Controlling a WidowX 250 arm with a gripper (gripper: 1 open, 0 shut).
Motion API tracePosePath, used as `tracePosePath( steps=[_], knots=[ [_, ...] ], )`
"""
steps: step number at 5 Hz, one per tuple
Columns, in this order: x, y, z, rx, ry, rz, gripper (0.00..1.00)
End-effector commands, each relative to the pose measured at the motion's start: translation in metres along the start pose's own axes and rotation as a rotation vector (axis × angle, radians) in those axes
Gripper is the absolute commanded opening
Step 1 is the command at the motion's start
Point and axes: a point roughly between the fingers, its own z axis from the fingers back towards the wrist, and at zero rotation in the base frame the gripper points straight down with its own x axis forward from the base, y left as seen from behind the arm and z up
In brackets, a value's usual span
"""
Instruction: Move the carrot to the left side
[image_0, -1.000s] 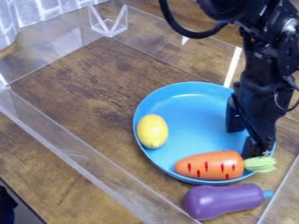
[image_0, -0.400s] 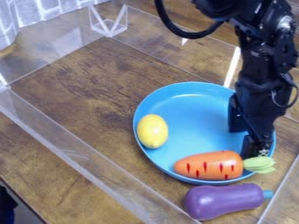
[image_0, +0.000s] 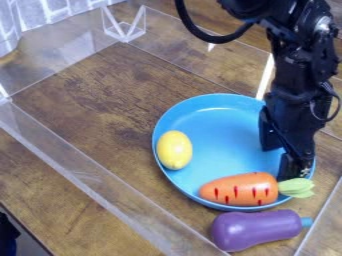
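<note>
The orange carrot (image_0: 241, 188) lies on its side on the front rim of a blue plate (image_0: 214, 122), with its yellow-green leafy top pointing right. My black gripper (image_0: 283, 158) hangs over the plate's right side, just above and behind the leafy top. Its fingers are open and hold nothing. It does not touch the carrot.
A yellow lemon (image_0: 175, 150) sits on the plate's left part. A purple eggplant (image_0: 257, 230) lies on the wooden table in front of the plate. Clear plastic walls (image_0: 80, 170) fence the work area at the left and front. A clear bracket (image_0: 124, 20) stands at the back.
</note>
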Motion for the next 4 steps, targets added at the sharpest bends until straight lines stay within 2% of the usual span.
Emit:
tracePosePath(
  steps=[1,4],
  knots=[
    [-0.001,-0.003,-0.009,-0.026,0.038,0.058,1.00],
    [0.013,0.000,-0.015,-0.039,0.046,0.124,1.00]
  ],
)
